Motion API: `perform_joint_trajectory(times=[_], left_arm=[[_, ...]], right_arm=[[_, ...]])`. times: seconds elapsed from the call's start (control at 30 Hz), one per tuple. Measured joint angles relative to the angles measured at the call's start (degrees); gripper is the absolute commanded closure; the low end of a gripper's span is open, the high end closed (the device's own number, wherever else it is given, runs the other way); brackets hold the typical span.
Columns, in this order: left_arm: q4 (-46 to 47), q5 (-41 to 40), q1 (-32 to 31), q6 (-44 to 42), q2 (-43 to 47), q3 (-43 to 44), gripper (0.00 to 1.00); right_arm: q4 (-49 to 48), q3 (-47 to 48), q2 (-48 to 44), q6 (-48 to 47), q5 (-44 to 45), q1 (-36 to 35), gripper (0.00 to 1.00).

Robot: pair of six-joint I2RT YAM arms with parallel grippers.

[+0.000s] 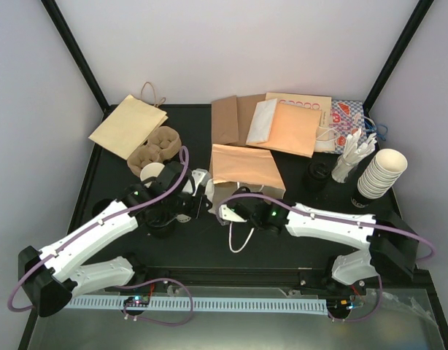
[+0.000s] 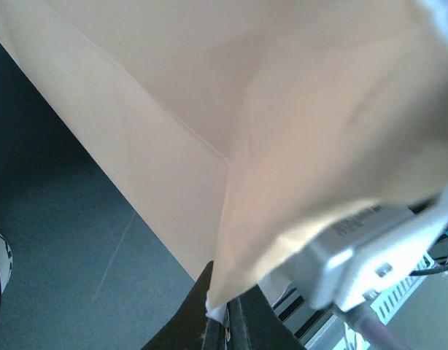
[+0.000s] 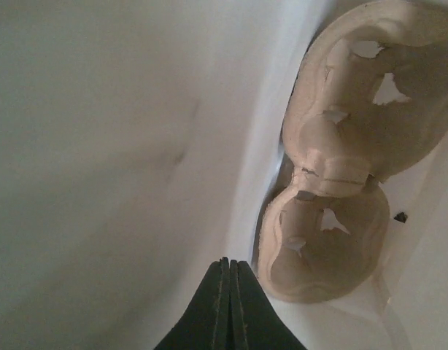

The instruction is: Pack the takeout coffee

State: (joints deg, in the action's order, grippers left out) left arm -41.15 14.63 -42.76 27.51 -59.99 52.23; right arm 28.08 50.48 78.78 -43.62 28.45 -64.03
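Left end effector [image 2: 224, 313] pinches the paper bag [image 2: 297, 131] by its edge, right end effector [image 3: 230, 302] is closed empty; the takeout coffee, likely light, crushable, best gripped around the cup wall, cannot be made out.

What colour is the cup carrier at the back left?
The cup carrier is plain light brown; top view shows it best.
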Motion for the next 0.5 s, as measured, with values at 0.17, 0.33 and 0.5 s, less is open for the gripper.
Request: perform_joint_trajectory(times=[0.17, 0.33, 0.5], left_arm=[[-0.2, 0.9, 0.0, -0.8, 0.0, -0.4, 0.99], [-0.9, 0.9, 0.0, -1.4, 0.0, -1.0, 0.98], [-2.0, 0.9, 0.0, -1.9, 0.0, -1.1, 0.99]], right_arm=[[-0.9, 2.5, 3.8, 0.5, 0.0, 1.7, 0.99], [-1.4, 4.5, 5.0, 0.9, 0.0, 3.3, 0.99], [-3.4, 5.4, 5.2, 1.5, 1.6, 4.6, 0.99]])
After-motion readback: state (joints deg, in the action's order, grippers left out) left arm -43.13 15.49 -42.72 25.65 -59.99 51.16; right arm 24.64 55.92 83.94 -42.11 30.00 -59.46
